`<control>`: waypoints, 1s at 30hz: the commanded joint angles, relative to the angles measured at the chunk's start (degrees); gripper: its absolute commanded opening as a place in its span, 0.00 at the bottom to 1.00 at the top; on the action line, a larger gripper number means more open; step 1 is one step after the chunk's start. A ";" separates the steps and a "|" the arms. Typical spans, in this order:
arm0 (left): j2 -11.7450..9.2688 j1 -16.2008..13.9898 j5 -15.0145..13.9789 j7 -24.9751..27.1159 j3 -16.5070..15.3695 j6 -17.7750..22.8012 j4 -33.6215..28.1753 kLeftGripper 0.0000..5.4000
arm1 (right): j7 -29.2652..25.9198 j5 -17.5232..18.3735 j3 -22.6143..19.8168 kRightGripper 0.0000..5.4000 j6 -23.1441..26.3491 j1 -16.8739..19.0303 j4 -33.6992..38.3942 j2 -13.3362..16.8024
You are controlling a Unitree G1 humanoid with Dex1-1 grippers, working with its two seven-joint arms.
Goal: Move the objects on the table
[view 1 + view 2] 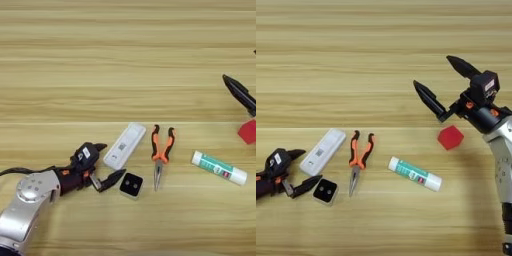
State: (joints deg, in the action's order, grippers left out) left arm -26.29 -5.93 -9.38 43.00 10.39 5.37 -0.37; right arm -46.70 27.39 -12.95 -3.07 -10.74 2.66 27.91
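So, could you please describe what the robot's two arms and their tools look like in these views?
Both arms have rounded silver-grey metal shells with small screw holes. Each wrist is a black block with orange accents and a small white sticker. The left tool and right tool each carry two black, tapering, pointed fingers. A thin black cable trails from the left arm towards the picture's edge.

Five small objects on one wooden tabletop [381, 60].
One red cube [450, 137], one white flat device [322, 151], one green-labelled white tube [415, 174], one orange-handled pliers [358, 159], one black two-holed block [325, 191].
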 commanded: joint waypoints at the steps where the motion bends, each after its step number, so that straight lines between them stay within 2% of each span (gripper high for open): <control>1: -0.26 -0.56 0.65 0.42 0.31 -0.45 0.16 0.77 | -0.07 0.76 -0.16 1.00 -0.10 0.11 1.20 -0.24; 12: -0.11 -0.81 0.67 0.71 0.45 -0.70 0.11 0.54 | 0.19 0.73 -0.16 1.00 -0.15 0.65 1.70 -0.44; 20: 0.02 -0.49 0.68 0.86 0.49 -1.07 0.59 0.53 | 2.29 -0.23 -0.46 1.00 -0.87 1.06 2.46 -1.61; 25: 0.22 -0.20 0.73 0.82 0.47 -1.19 0.83 0.53 | 6.12 -2.51 -0.84 1.00 -2.09 -0.36 2.26 -1.89; 30: 0.49 0.27 0.59 0.67 0.30 -1.31 0.84 0.53 | 7.04 -3.14 -0.63 1.00 -2.57 -0.91 1.87 -1.72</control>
State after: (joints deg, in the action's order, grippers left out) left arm -25.86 -6.06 -9.30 43.56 10.49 4.18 0.18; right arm -40.06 24.71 -13.41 -4.97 -10.59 4.56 26.07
